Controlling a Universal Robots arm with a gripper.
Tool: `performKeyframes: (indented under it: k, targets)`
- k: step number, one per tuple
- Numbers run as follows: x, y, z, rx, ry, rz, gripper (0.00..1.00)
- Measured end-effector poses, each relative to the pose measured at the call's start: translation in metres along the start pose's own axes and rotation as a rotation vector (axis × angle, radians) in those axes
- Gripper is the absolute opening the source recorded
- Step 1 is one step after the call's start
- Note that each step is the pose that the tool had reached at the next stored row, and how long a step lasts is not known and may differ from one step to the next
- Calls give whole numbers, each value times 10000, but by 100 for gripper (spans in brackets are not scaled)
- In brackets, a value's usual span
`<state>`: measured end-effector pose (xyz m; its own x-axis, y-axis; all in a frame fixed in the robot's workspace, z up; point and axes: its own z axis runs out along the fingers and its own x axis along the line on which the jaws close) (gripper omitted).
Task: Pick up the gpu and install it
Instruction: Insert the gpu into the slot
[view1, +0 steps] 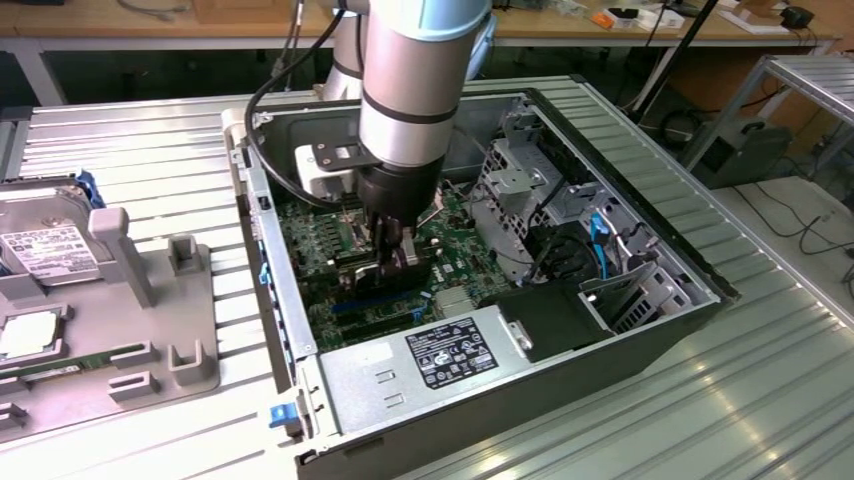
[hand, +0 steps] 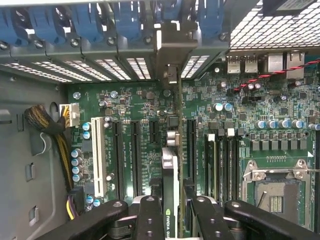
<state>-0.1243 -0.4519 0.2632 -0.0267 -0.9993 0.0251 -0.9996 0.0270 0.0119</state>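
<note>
Arm reaches straight down into open computer case (view1: 641, 330), wrist vertical. Gripper (hand: 170, 207) jaws opening around gpu (hand: 170, 175), edge-on above green motherboard (hand: 235, 125), bracket end toward rear slot covers (hand: 120, 67); card probably in or just above slot, contact unclear.

A ribbed metal table (view1: 747, 380) is carrying an open computer case (view1: 534, 395) lying on its side. Just beside it, toward the exterior view's left, a grey holder tray (view1: 160, 330) is sitting, with a hard drive (view1: 40, 240) resting in it.
</note>
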Motion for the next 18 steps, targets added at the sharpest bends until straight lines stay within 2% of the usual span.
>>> performKeyframes:
  k: [4, 8, 18]
  targets:
    - [14, 4, 22, 6, -18, 0, 27]
    - [31, 20, 66, 28, -75, -1, 27]
    - [41, 46, 81, 34, -94, 0, 27]
